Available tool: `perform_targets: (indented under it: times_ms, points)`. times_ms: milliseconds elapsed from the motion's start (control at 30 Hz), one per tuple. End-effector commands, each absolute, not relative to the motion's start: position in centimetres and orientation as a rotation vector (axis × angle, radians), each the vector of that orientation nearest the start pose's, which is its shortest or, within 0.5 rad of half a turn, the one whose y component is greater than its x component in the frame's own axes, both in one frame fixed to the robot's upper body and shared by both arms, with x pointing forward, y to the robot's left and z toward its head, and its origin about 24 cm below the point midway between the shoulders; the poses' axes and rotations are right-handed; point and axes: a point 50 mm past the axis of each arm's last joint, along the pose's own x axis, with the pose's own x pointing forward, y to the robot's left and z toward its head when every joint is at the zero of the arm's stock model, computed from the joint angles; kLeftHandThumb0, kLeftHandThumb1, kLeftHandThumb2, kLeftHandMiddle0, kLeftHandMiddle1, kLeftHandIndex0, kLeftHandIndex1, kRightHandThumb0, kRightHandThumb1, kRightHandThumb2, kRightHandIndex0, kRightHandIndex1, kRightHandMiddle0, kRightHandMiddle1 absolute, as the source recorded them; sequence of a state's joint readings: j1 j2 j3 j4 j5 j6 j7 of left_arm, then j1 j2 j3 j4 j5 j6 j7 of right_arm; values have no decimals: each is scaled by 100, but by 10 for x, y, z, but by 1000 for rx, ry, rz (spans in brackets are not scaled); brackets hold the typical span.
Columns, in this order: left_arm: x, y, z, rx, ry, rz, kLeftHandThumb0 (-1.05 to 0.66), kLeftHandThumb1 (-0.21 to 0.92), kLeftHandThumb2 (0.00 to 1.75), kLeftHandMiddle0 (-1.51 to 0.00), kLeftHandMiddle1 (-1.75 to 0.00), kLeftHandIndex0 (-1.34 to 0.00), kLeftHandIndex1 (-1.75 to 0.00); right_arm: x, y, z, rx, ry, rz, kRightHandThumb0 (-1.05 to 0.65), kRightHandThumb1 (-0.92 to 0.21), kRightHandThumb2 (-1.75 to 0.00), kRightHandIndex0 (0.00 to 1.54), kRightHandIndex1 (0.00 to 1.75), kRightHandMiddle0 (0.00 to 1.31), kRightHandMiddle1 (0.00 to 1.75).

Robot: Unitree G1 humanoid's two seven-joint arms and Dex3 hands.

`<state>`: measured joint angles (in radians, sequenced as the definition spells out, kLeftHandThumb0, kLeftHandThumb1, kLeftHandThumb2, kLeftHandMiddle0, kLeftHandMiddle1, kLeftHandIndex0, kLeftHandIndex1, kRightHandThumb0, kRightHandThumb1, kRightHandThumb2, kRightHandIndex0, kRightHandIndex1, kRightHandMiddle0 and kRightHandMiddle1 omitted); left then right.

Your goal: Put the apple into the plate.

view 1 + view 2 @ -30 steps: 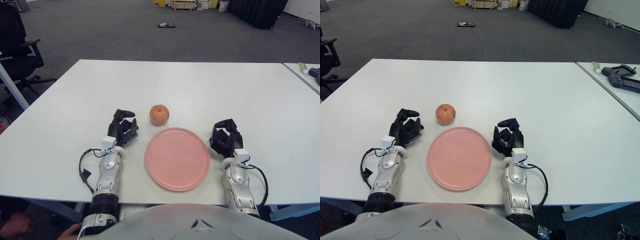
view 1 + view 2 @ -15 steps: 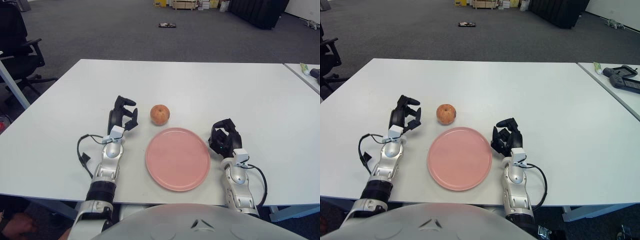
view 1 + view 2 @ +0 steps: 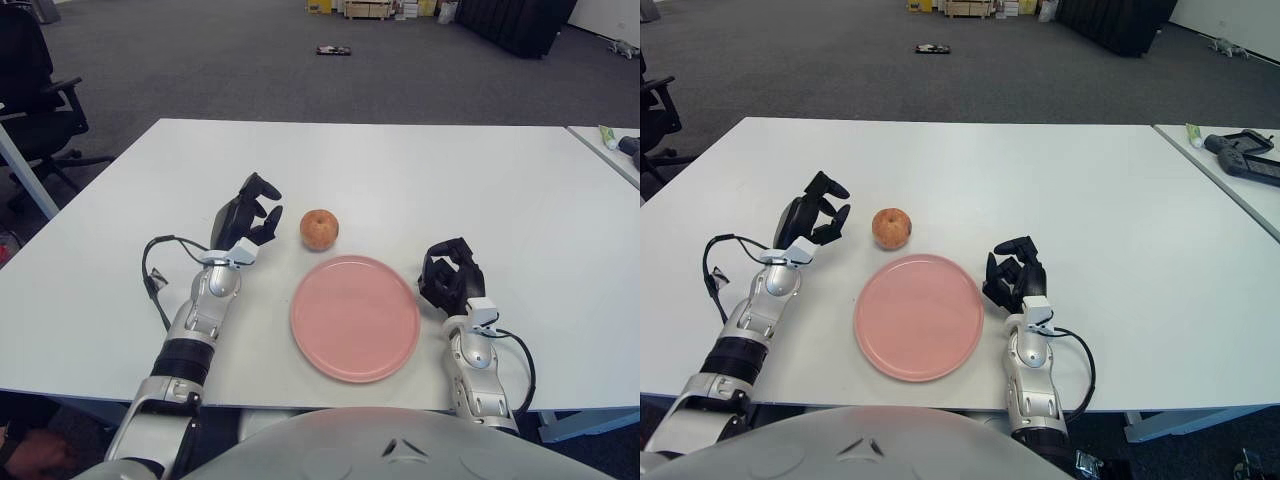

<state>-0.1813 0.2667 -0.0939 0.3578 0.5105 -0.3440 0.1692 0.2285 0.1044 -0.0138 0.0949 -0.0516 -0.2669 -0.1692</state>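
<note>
Silver forearms, black three-finger left hand point(image 3: 245, 212), right hand point(image 3: 450, 276), looping black cables.

No writing, label, brand, number or sign can be read anywhere in either view (the small things at the tabletop's far right edge and on the floor beyond it are too small to show any lettering).

A white table point(image 3: 400, 180) carries an apple point(image 3: 319, 229) and pink plate point(image 3: 355, 317).
</note>
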Motion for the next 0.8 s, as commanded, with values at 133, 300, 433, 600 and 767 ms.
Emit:
perform_targets:
  times_ms: [133, 300, 433, 600, 767]
  points:
    - [299, 163, 46, 928, -201, -214, -82, 68, 59, -1, -71, -1, -78, 201, -153, -2, 54, 45, -263, -40, -61, -96, 74, 175, 39, 175]
    - [307, 154, 43, 987, -191, -273, -92, 67, 55, 0, -36, 0, -41, 201, -153, -2, 50, 44, -270, -40, -60, -96, 73, 175, 39, 175]
    - [313, 147, 38, 1078, -173, -337, -102, 76, 43, 0, -8, 0, -10, 201, -153, -2, 44, 35, -276, -40, -61, -96, 73, 175, 39, 175]
    - [318, 144, 31, 1142, -156, -387, -104, 84, 32, 0, -1, 0, -1, 201, -153, -1, 48, 30, -277, -40, -60, -96, 73, 175, 39, 175]
    - [319, 141, 19, 1180, -144, -431, -105, 89, 23, 0, 0, 0, 0, 201, -153, -1, 50, 27, -278, -40, -60, -97, 73, 175, 40, 175]
